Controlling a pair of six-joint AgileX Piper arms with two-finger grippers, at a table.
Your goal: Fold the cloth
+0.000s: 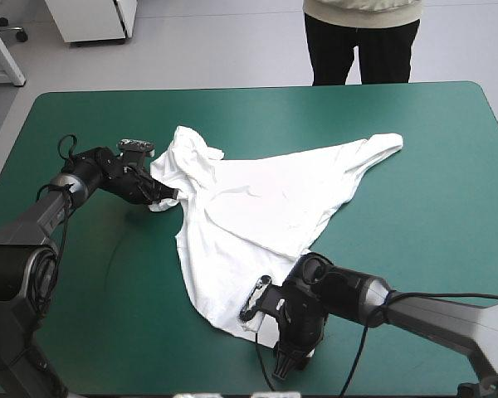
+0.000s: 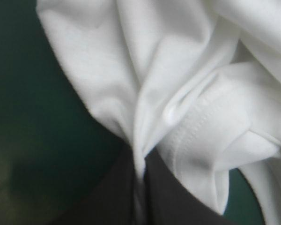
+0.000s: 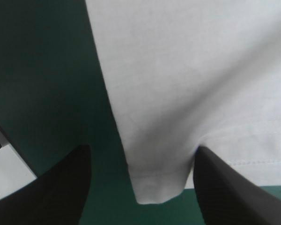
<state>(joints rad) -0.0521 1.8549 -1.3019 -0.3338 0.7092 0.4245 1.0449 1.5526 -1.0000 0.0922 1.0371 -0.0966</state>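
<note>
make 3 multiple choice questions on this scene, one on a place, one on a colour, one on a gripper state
1. Where is the right gripper relative to the T-shirt?
A) at its corner by the table's near edge
B) at its collar by the far edge
C) away from it, beside the left arm

2. What colour is the table cover?
A) brown
B) red
C) teal-green

3. What is the left gripper doing?
A) standing wide open
B) shut on the T-shirt
C) resting on bare cover, clear of the shirt

Answers:
1 A: the right wrist view shows a hemmed corner inside the open gripper.
2 C: the cover shows teal-green all round the shirt.
3 B: the left wrist view shows bunched fabric pinched in the gripper.
</note>
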